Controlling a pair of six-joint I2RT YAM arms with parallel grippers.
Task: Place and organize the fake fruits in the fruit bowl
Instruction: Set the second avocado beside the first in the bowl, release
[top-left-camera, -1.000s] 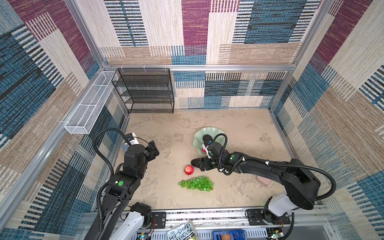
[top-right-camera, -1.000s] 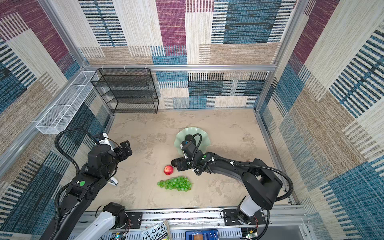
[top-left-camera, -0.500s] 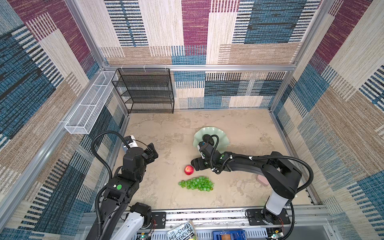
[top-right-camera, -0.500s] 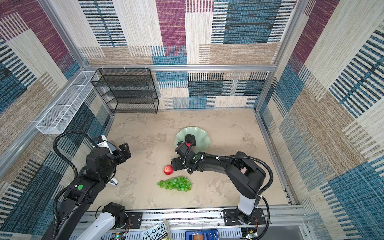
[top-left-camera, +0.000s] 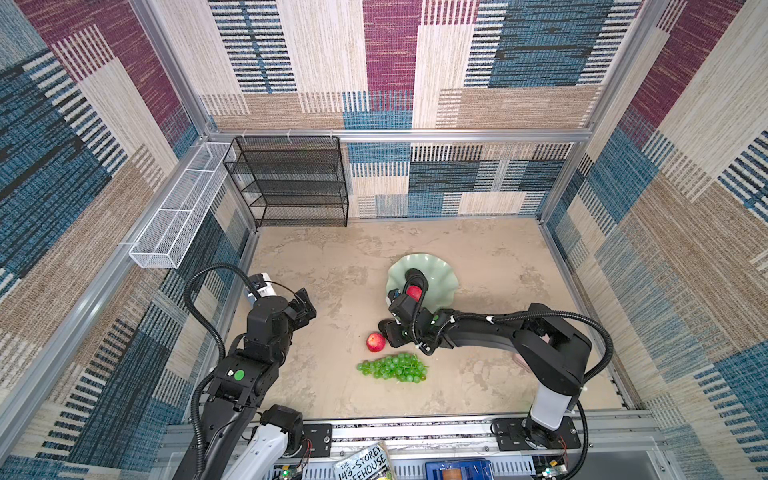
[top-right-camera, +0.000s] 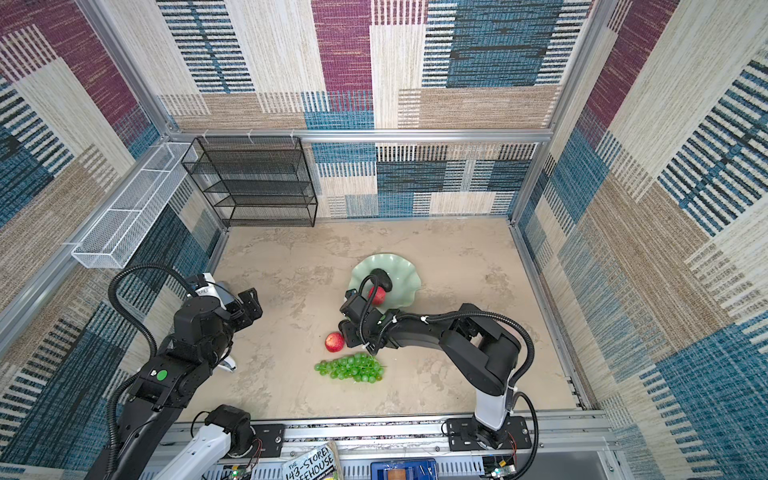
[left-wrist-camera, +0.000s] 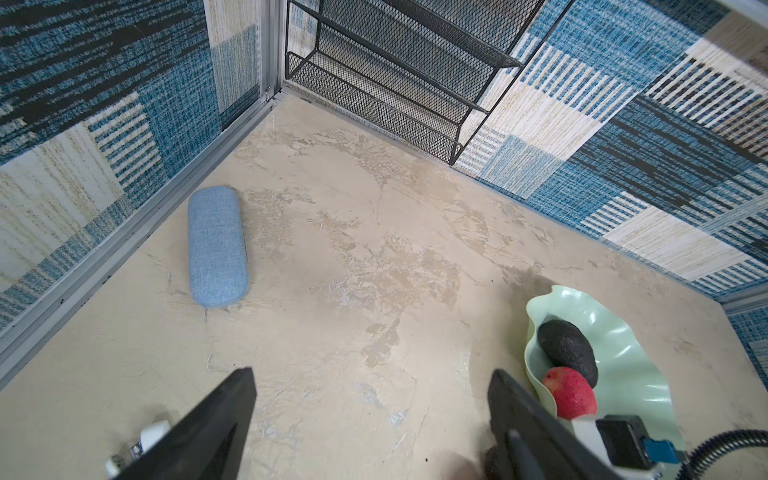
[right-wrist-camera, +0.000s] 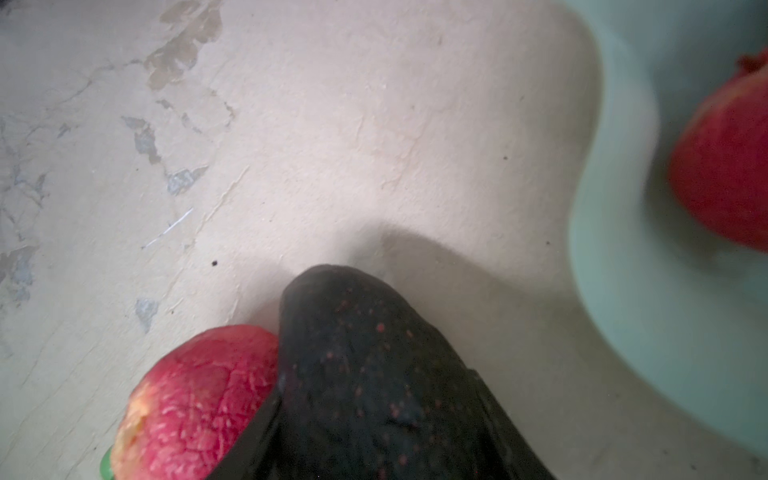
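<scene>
My right gripper (top-left-camera: 388, 332) is low over the table just in front of the fruit bowl (top-left-camera: 442, 270). It is shut on a dark avocado (right-wrist-camera: 365, 374) held between its black fingers (right-wrist-camera: 498, 415); the top views show only this avocado's end. A red apple (top-left-camera: 375, 342) lies against the avocado. Green grapes (top-left-camera: 392, 368) lie nearer the front. Inside the bowl rest another avocado (left-wrist-camera: 567, 349) and a second red apple (left-wrist-camera: 571, 392). My left gripper (left-wrist-camera: 370, 374) hovers open and empty at the left.
A blue-grey oblong case (left-wrist-camera: 217, 245) lies by the left wall. A black mesh shelf (top-left-camera: 291, 183) stands at the back left, and a white wire basket (top-left-camera: 178, 216) hangs on the left wall. A small white item (top-right-camera: 227, 365) lies under my left arm.
My right gripper has closed on the avocado beside the apple on the table. Its elbow has swung to the left. The left arm has barely moved.
</scene>
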